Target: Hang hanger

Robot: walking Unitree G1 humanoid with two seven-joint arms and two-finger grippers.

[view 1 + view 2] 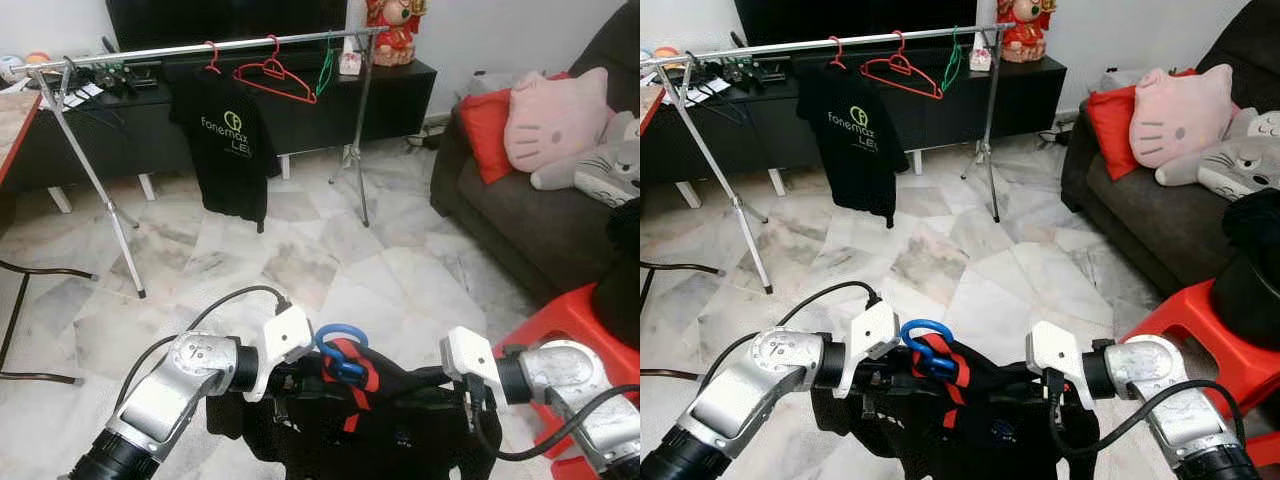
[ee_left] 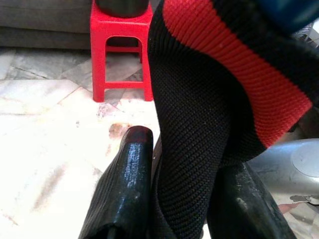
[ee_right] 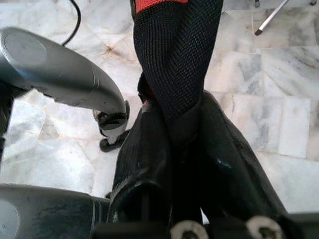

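Note:
A blue hanger [image 1: 340,345] carries a black garment with a red stripe [image 1: 400,425], held low in front of me between both arms. My left gripper [image 2: 184,199] is shut on the black knit cloth near the hanger hook. My right gripper [image 3: 187,149] is shut on a bunched fold of the same garment. Across the room stands a silver clothes rack [image 1: 150,52]. On its rail hang a black T-shirt [image 1: 228,140] on a red hanger, an empty red hanger [image 1: 272,78] and a green hanger [image 1: 325,70]. Bare rail runs left of the T-shirt.
A dark sofa [image 1: 520,230] with pink and red cushions stands on the right. In front of it, near my right arm, is a red plastic stool [image 1: 570,320]. A black TV console [image 1: 300,110] is behind the rack. Marble floor [image 1: 300,260] lies between me and the rack.

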